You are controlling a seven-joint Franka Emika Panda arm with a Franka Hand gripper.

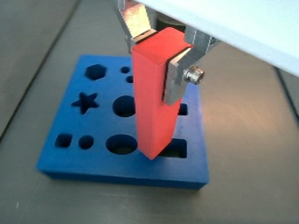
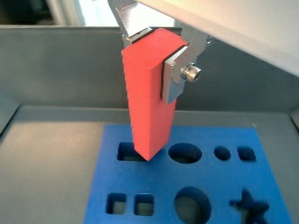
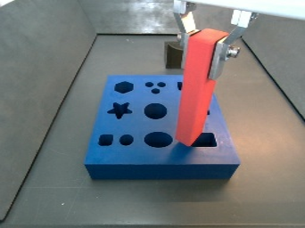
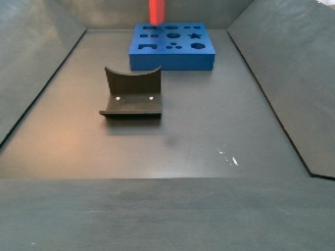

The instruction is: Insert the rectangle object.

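Note:
The rectangle object, a long red-orange bar [image 1: 155, 96], stands upright in my gripper [image 1: 158, 57], which is shut on its upper end. It also shows in a wrist view [image 2: 149, 96] and in both side views [image 3: 197, 89] [image 4: 155, 12]. Its lower end meets the rectangular slot [image 1: 176, 149] near a corner of the blue block [image 1: 87, 131], covering part of the opening. I cannot tell whether the tip is inside the slot. The silver fingers [image 2: 176, 79] press the bar's two flat sides. The gripper [image 3: 205, 49] hangs above the block [image 3: 131, 134].
The blue block [image 4: 173, 47] has star, round, hexagon and small square holes. The dark fixture [image 4: 132, 93] stands on the grey floor, apart from the block. Dark walls [image 3: 71, 62] slope up around the floor.

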